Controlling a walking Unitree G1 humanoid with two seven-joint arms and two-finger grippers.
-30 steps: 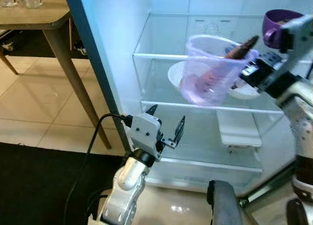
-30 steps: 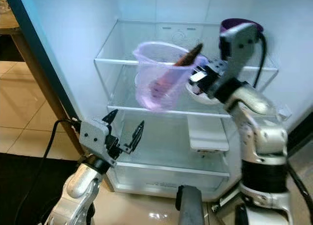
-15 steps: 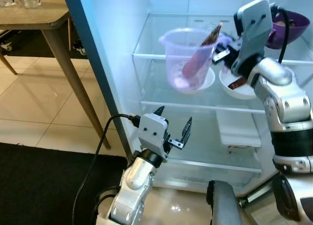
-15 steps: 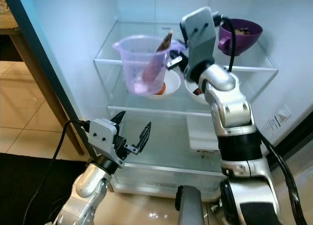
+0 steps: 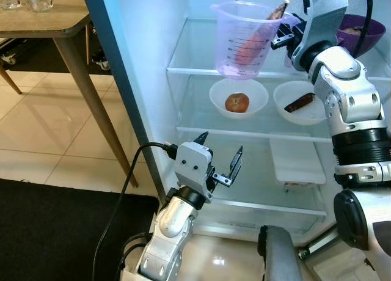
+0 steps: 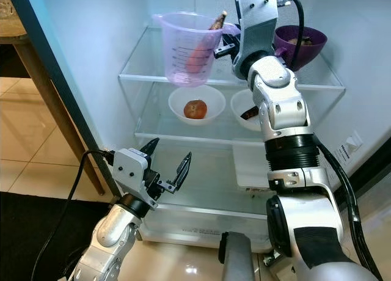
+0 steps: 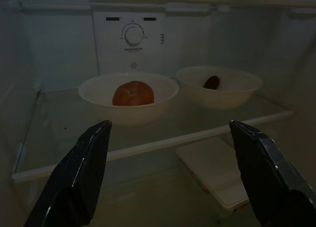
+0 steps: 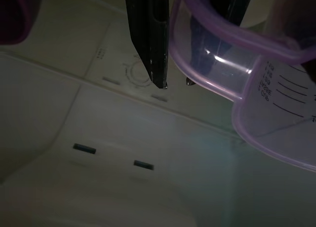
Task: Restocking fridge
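Right gripper (image 6: 225,44): fingers pinching the handle of the purple measuring jug (image 6: 186,49), held above the top shelf (image 6: 146,78), not yet set down. Left gripper (image 6: 166,166): spread, idle below. Stocked already: two white bowls (image 6: 195,104), purple bowl (image 6: 302,43).

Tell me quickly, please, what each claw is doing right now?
Left claw: open, holding nothing, in front of the fridge's lower shelf.
Right claw: shut on the handle of the measuring jug, at the top shelf.
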